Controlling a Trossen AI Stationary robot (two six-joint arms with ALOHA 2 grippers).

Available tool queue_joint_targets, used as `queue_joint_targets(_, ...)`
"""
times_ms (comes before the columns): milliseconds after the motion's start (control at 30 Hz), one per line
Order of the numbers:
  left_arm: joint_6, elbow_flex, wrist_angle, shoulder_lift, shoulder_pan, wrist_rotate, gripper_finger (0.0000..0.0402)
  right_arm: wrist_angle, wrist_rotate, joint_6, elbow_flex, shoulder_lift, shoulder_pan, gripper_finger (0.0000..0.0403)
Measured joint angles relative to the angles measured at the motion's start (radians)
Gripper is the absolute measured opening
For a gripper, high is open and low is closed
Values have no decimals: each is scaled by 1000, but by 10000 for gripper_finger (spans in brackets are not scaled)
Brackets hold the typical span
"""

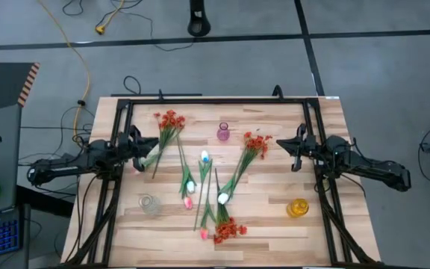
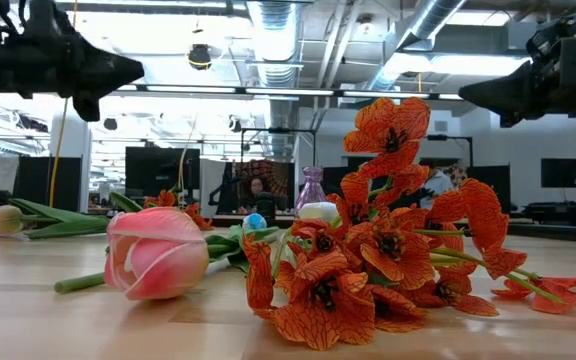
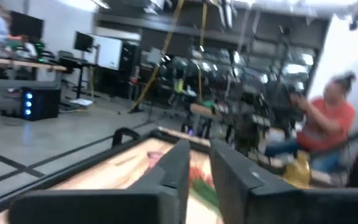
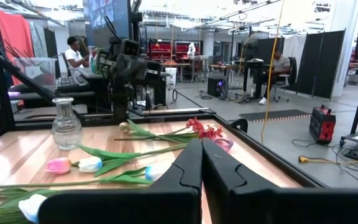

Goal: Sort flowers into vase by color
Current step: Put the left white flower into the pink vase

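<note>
Left gripper (image 1: 142,147) sits at the bench's (image 1: 327,134) left edge, fingers nearly together, holding nothing. Flowers (image 1: 204,187) are scattered across the middle, none in a vase. Right gripper (image 1: 293,149) at the right edge, pinched closed, empty too.

— What is surrounding the table (image 1: 275,224) right now?
— Grey concrete floor (image 1: 379,71) is stretching out on every side, with a yellow cable (image 1: 88,71) snaking across it and a dark line (image 1: 215,41) running behind.
— And farther out?
— Ceiling ducts (image 2: 273,30) are hanging overhead, bright light is pouring in behind the monitors (image 2: 153,170), a person in red (image 3: 328,124) is sitting nearby, another person (image 4: 281,68) is sitting at a desk, and dark partition panels (image 4: 325,59) are standing along one side
</note>
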Motion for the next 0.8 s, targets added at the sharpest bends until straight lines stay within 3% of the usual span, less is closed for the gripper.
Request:
queue_joint_targets(233, -30, 37, 45, 121, 0, -60, 139, 2, 0, 1, 0, 0, 0, 56)
queue_joint_targets(500, 94, 197, 40, 442, 0, -81, 159, 2, 0, 62, 0, 0, 0, 59)
queue_joint_targets(633, 231, 327, -79, 607, 0, -57, 155, 0, 1, 67, 0, 0, 1, 60)
queue_joint_targets(800, 397, 534, -359, 787, 0, -48, 146, -6, 1, 106, 0, 0, 1, 60)
